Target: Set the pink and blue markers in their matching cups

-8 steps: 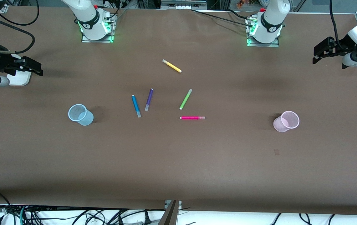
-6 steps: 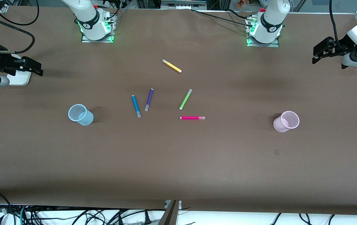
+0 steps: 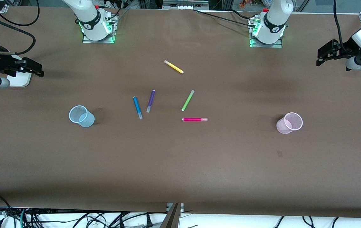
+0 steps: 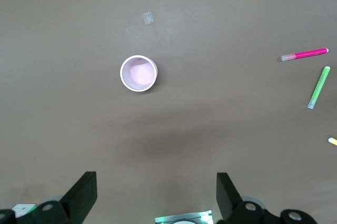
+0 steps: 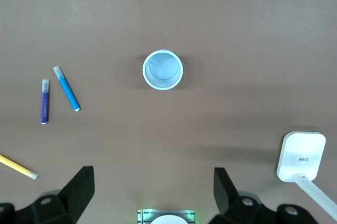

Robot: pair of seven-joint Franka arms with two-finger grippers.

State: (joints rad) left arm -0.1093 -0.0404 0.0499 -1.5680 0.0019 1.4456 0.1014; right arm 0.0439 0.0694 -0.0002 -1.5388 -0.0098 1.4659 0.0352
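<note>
Both grippers hang high with fingers wide apart: left gripper (image 3: 322, 57) at its table end, right gripper (image 3: 33, 68) at its end. Pink marker (image 3: 194, 119) and blue marker (image 3: 137, 107) lie flat between the blue cup (image 3: 81, 116) and pink cup (image 3: 289, 123).

— What's the desk (image 3: 180, 164) covered in?
— Matt brown, smooth, like paper or cloth.
— And the cups?
— Translucent plastic: the blue cup (image 3: 81, 116) and pink cup (image 3: 289, 123). The pink marker (image 3: 194, 119) and blue marker (image 3: 137, 107) look like glossy plastic.
</note>
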